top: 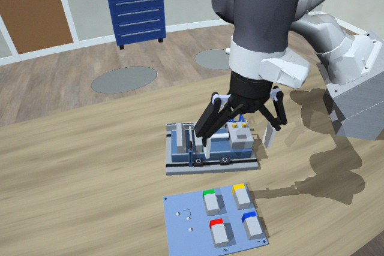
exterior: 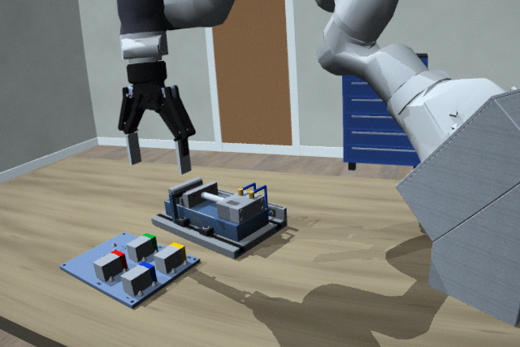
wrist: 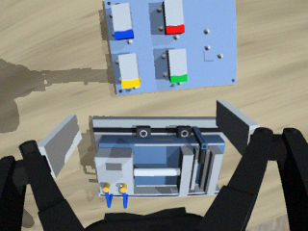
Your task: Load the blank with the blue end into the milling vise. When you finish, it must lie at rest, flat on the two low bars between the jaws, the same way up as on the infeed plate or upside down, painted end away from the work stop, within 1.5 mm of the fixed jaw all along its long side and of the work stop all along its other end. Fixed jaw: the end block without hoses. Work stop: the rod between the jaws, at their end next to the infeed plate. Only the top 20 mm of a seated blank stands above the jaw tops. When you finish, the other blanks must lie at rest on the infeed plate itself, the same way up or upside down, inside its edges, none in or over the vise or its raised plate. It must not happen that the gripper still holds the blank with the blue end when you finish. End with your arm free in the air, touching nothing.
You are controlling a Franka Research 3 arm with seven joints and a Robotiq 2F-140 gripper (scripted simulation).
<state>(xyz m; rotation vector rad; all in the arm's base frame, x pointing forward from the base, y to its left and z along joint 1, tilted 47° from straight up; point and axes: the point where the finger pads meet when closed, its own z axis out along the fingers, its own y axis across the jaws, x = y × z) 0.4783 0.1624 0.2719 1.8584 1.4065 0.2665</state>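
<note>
The blank with the blue end (top: 253,227) (exterior: 136,282) (wrist: 121,19) lies on the infeed plate (top: 183,240) (exterior: 88,259) (wrist: 223,67), its blue end towards the vise (top: 179,157) (exterior: 222,225) (wrist: 156,159). Blanks with red (top: 219,235) (exterior: 108,268) (wrist: 173,13), green (top: 212,204) (exterior: 140,249) (wrist: 177,64) and yellow (top: 242,198) (exterior: 170,259) (wrist: 128,67) ends also lie there. The fixed jaw (top: 179,141) (exterior: 184,184) (wrist: 215,168) faces the moving jaw (wrist: 186,170); no blank shows between them. The work stop's dark holder (exterior: 172,209) (wrist: 200,140) stands at their plate-side end. My gripper (top: 237,150) (exterior: 158,162) (wrist: 146,119) is open and empty, high above the vise area.
The hose block (top: 241,139) (exterior: 241,209) (wrist: 114,168) with brass fittings and blue hoses stands at the vise's other end. Black clamps (top: 224,160) (wrist: 143,132) sit on the raised plate (top: 183,172) (exterior: 201,242) along its infeed side. Small pins stand around the blanks.
</note>
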